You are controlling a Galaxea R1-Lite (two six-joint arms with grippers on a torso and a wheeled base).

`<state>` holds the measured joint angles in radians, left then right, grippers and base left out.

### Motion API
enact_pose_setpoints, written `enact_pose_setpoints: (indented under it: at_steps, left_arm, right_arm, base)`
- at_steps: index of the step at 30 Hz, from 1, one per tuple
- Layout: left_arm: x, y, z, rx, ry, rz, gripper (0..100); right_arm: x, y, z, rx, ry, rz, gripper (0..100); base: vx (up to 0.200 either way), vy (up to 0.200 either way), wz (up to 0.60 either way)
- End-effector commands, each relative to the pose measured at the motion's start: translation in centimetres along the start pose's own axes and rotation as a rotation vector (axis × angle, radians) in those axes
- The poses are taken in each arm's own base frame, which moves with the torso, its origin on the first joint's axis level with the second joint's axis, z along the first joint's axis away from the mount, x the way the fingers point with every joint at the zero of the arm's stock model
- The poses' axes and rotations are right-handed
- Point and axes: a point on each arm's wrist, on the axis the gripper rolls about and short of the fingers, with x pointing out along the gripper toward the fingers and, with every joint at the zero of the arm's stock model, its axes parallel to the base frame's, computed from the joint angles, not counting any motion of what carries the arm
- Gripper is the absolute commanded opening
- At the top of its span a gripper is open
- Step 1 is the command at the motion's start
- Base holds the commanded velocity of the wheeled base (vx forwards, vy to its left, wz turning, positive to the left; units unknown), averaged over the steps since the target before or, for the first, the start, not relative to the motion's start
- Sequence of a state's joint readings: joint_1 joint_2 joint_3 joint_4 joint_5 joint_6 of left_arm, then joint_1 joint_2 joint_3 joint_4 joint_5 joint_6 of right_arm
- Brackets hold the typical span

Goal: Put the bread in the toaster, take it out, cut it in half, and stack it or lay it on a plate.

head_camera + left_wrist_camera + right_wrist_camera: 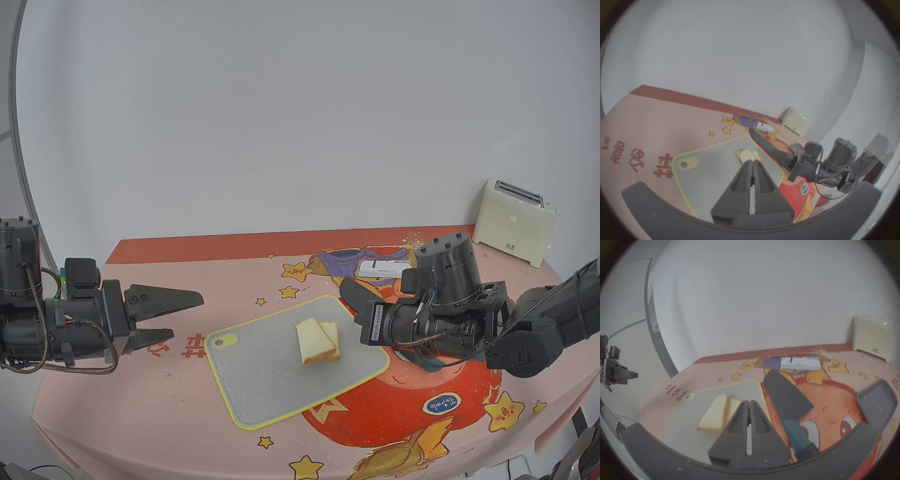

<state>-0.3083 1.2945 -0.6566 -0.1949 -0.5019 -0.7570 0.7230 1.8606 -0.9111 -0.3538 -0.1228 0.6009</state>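
Two pale bread halves (319, 340) lie overlapping on the grey, yellow-rimmed cutting board (262, 375) at mid-table. My right gripper (361, 325) hovers just right of the board, shut with nothing in it; in its wrist view the bread (717, 415) lies just beyond the fingertips (749, 405). A knife with a dark blade (784, 396) and a teal handle (797, 433) rests on the table beside it. My left gripper (181, 310) is open and empty, held over the table left of the board. The cream toaster (515, 222) stands at the back right corner.
A flat white box (382, 269) lies behind the board. A grey square plate (876, 402) sits on the table to the right of the knife. The table carries a pink cartoon cloth; its front edge is close below the board.
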Motion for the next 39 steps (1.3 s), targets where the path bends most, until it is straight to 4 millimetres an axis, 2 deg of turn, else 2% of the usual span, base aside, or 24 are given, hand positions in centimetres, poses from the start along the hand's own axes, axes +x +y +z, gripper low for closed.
enact_pose_setpoints:
  at_steps: [1, 5, 8, 13, 17, 25, 30, 39]
  left_arm:
    - [3.2, 3.1, -0.4, -0.098, 0.116, 0.093, 100]
    - [4.2, 3.9, -0.5, -0.119, 0.15, 0.115, 100]
    - [4.4, 4.1, -0.5, -0.125, 0.158, 0.123, 100]
    - [5.9, 5.4, -0.6, -0.154, 0.193, 0.162, 100]
    - [6.8, 6.3, -0.7, -0.174, 0.216, 0.186, 100]
    - [8.1, 7.4, -1.0, -0.195, 0.245, 0.218, 100]
    - [8.2, 7.5, -1.0, -0.197, 0.243, 0.218, 100]
    - [8.6, 7.7, -1.0, -0.203, 0.244, 0.216, 100]
  right_arm:
    - [2.1, -1.0, 0.5, 0.031, 0.023, -0.021, 0]
    - [3.4, -1.4, 0.0, 0.032, 0.041, -0.041, 0]
    - [3.8, -1.3, 0.3, 0.034, 0.025, -0.033, 0]
    - [5.3, -1.4, 0.6, 0.031, 0.023, -0.044, 0]
    - [6.6, -1.3, 0.1, 0.025, 0.042, -0.058, 0]
    - [7.4, -1.6, -0.1, 0.013, 0.047, -0.069, 0]
    - [7.8, -1.6, 0.0, 0.014, 0.046, -0.072, 0]
    - [8.9, -1.6, -1.0, 0.006, 0.076, -0.081, 0]
  base:
    - [0.0, 0.0, 0.0]
    - [0.0, 0.0, 0.0]
    - [0.0, 0.0, 0.0]
    - [0.0, 0.0, 0.0]
    - [0.0, 0.0, 0.0]
    - [0.0, 0.0, 0.0]
    - [0.0, 0.0, 0.0]
    - [0.0, 0.0, 0.0]
